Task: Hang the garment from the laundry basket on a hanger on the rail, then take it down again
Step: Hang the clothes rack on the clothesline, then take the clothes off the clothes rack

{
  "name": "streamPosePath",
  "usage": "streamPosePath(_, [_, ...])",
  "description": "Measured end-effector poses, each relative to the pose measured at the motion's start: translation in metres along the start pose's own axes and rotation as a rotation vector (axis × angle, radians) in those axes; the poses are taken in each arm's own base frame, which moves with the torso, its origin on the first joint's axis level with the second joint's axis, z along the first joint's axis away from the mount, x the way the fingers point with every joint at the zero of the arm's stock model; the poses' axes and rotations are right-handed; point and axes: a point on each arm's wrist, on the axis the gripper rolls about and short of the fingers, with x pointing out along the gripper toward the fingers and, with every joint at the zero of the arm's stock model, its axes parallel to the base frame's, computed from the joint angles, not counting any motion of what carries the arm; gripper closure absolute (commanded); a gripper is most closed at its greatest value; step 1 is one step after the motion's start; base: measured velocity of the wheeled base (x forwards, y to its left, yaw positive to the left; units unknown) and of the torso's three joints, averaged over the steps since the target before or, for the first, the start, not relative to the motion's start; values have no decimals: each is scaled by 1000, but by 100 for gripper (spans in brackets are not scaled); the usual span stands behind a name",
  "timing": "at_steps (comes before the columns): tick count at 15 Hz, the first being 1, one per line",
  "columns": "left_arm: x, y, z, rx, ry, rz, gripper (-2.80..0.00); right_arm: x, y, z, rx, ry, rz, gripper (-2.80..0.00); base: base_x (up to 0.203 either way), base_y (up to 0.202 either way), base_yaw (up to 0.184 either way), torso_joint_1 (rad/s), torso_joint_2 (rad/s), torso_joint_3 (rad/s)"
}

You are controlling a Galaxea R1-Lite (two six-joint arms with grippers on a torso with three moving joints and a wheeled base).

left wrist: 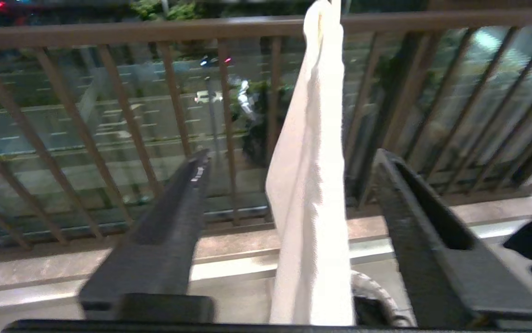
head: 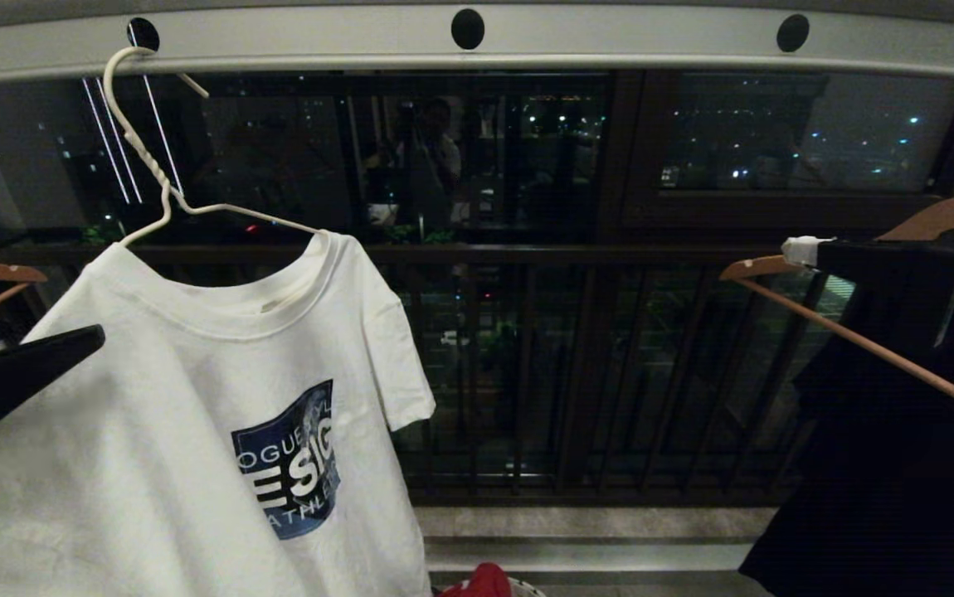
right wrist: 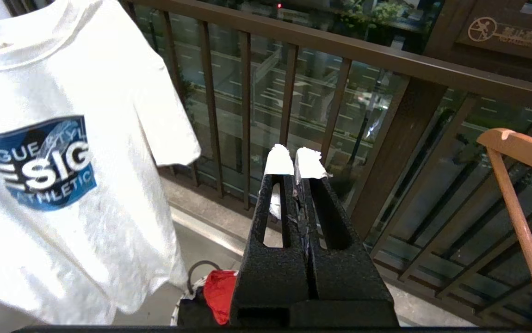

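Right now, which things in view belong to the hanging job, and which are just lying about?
Job:
T-shirt
wire hanger
rail
basket
left gripper, open beside the shirt

Lying about:
red cloth
wooden hangers
black garment
balcony railing

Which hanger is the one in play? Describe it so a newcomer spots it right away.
Find the grey rail with round holes running across the top of the head view. At its left end, the hanger hooks over the rail by a hole, with the white T-shirt on it. It is thin white wire with a twisted neck; the hangers at either side are brown wood.
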Motion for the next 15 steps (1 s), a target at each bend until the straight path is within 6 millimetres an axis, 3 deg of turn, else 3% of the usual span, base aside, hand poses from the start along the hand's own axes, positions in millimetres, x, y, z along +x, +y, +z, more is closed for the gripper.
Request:
streamPosePath(4, [-39, -5, 24, -42, -85, -72, -280, 1, 0, 0, 1, 3, 0, 0, 0, 0, 0, 0, 0, 0])
streamPosePath(5, [-47, -5, 26, -43, -94, -73, 0, 1, 0, -1, 1, 5, -1, 0, 0, 0, 0, 0, 0, 0])
streamPosePath(8, [-64, -6, 28, -44, -114, -73, 0, 4, 0, -2, 1, 12, 0, 0, 0, 0, 0, 0, 0, 0])
streamPosePath(15, [-109, -8, 22, -70, 200, -38, 0, 11, 0, -2, 56, 26, 7, 0, 0, 0, 0, 0, 0, 0])
